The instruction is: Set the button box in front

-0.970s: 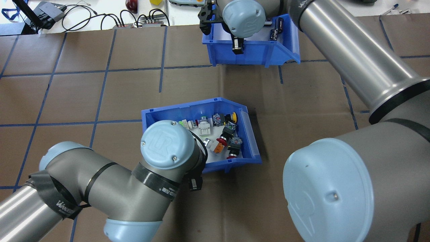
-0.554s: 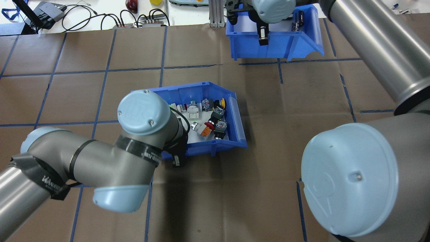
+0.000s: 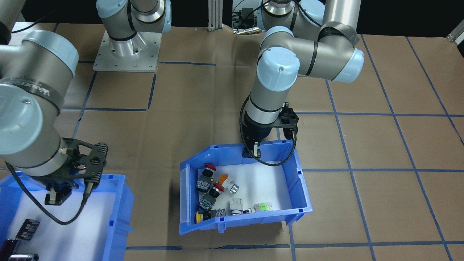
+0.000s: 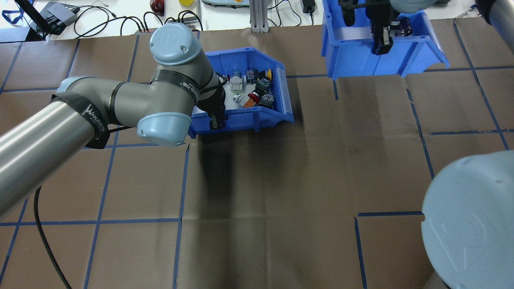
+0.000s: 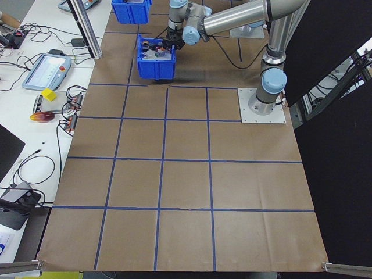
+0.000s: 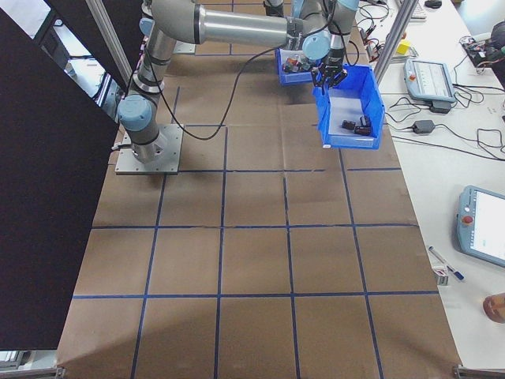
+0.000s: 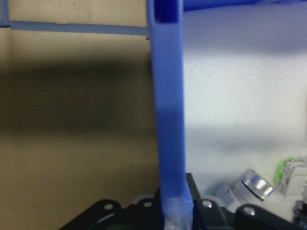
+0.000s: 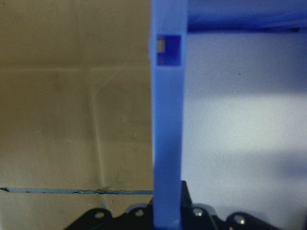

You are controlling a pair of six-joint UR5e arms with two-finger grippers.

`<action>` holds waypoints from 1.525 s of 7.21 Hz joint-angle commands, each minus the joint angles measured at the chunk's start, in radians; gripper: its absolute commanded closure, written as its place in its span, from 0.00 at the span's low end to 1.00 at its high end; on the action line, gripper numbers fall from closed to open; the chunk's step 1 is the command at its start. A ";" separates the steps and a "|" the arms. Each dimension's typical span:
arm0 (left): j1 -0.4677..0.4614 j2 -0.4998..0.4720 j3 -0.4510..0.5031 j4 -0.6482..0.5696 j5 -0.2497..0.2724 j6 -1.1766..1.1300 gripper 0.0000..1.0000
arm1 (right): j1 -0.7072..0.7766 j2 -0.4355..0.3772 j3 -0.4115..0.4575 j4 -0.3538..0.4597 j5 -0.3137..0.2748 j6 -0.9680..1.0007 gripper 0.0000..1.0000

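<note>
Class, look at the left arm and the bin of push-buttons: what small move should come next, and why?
Probably carry the button box a little further toward the table's far edge. The left tool is clamped on the box's near wall, and a strip of brown table shows beyond the box. The second blue bin, held by the right tool, sits further out.

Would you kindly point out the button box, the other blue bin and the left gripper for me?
button box (image 3: 299, 181): front-facing view, bare side wall.
other blue bin (image 4: 353, 52): overhead view, outer wall.
left gripper (image 3: 256, 150): front-facing view, between its fingers at the box wall.
</note>
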 commanded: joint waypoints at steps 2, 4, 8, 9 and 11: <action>-0.062 -0.143 0.137 0.001 -0.044 -0.039 1.00 | -0.120 -0.222 0.349 -0.164 0.059 -0.152 0.95; -0.073 -0.185 0.171 0.000 -0.044 -0.043 0.94 | -0.140 -0.275 0.557 -0.398 0.050 -0.154 0.95; -0.068 -0.114 0.171 -0.103 -0.035 0.029 0.01 | -0.143 -0.297 0.601 -0.387 0.040 -0.154 0.94; -0.050 -0.031 0.162 -0.207 -0.030 0.213 0.01 | -0.141 -0.306 0.614 -0.386 0.037 -0.154 0.94; 0.033 0.095 0.156 -0.382 -0.029 0.580 0.01 | -0.137 -0.381 0.662 -0.335 0.036 -0.151 0.94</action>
